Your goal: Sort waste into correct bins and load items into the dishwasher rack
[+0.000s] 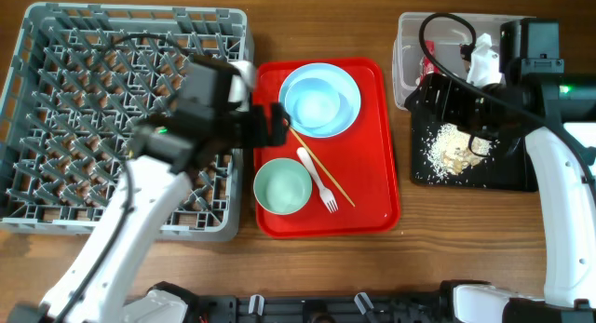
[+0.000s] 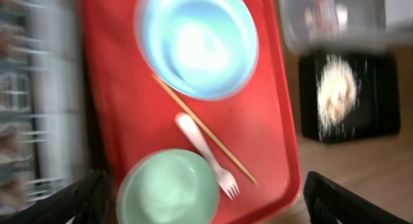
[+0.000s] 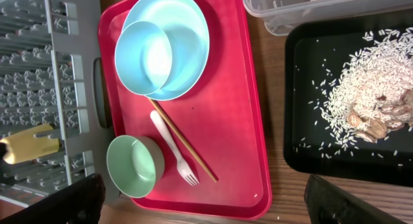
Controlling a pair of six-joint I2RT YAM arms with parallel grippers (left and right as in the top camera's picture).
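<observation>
Dishwasher rack (image 1: 56, 118) far left; yellow cup (image 3: 29, 145) lying among pegs. Left gripper (image 1: 277, 125) over left rim of red tray (image 1: 372, 174), fingers (image 2: 90, 197) spread wide, empty. On tray: pale blue bowl (image 3: 143, 56) sits in plate (image 3: 190, 40). Chopstick (image 1: 321, 169) and fork (image 1: 317, 181) close together, long axes diagonal from plate toward tray's front right corner, tines at that end. Green bowl (image 1: 282, 186) just left of fork. Clear tub (image 1: 410, 44) holds red wrapper (image 1: 429, 67). Black tray (image 1: 507, 179) holds food scraps (image 1: 452, 148). Right gripper (image 3: 203, 208) wide, empty.

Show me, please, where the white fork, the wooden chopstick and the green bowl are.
white plastic fork (image 3: 170, 146), right wrist view, mid-handle
wooden chopstick (image 3: 184, 141), right wrist view, mid-length
light green bowl (image 3: 131, 166), right wrist view, inside bottom
</observation>
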